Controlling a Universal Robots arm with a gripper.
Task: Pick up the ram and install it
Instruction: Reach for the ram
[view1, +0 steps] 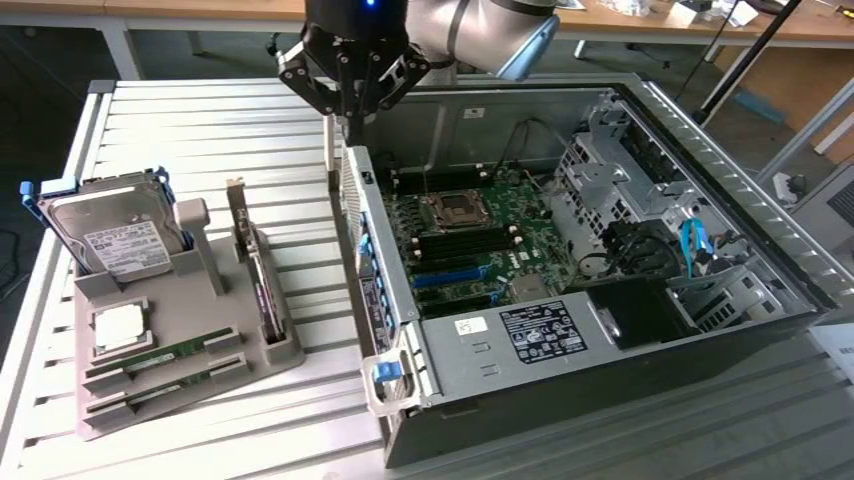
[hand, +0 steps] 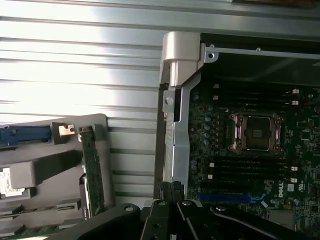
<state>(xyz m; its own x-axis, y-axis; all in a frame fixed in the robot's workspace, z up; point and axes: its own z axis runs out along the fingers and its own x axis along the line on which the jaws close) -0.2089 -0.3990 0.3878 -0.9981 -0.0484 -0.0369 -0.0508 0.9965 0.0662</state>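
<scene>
Claw (hand: 170, 188) sits closest to the wrist cam: fingertips together, nothing btwn them. Ext. view puts the claw (view1: 350, 112) above the far end of the case's rear wall, well apart from the ram.

Largest to smallest:
- Worktop (view1: 200, 130), ×1, white slats, carries everything.
- PC case (view1: 534, 385), ×1, on its side, lid off. Ext. view gives the whole interior: motherboard (view1: 481, 240), PSU (view1: 541, 335) w/ pale label, blue cables (view1: 694, 245). Wrist cam looks straight down on the CPU socket (hand: 256, 132), w/ dark memory slots on either side of it and a blue slot (hand: 230, 197) near the claw. Slot count not clear.
- Grey tray (view1: 200, 265), ×1, on the worktop at the ext. view's left of the case, apart from it.
- Hard drive (view1: 114, 235), ×1, propped at the tray's far end in a blue frame.
- Expansion card (view1: 260, 280), ×1, standing on edge in the tray on the side nearest the case. Wrist cam sees it edge-on as a green strip.
- Ram (view1: 167, 354) stands on its long edge in a groove at the tray's near end; second ram stick (view1: 174, 379) just beside it, parallel. Sticks ×2, both seated in the tray, untouched.
- CPU chip (view1: 118, 327), ×1, pale square, btwn drive and sticks.
</scene>
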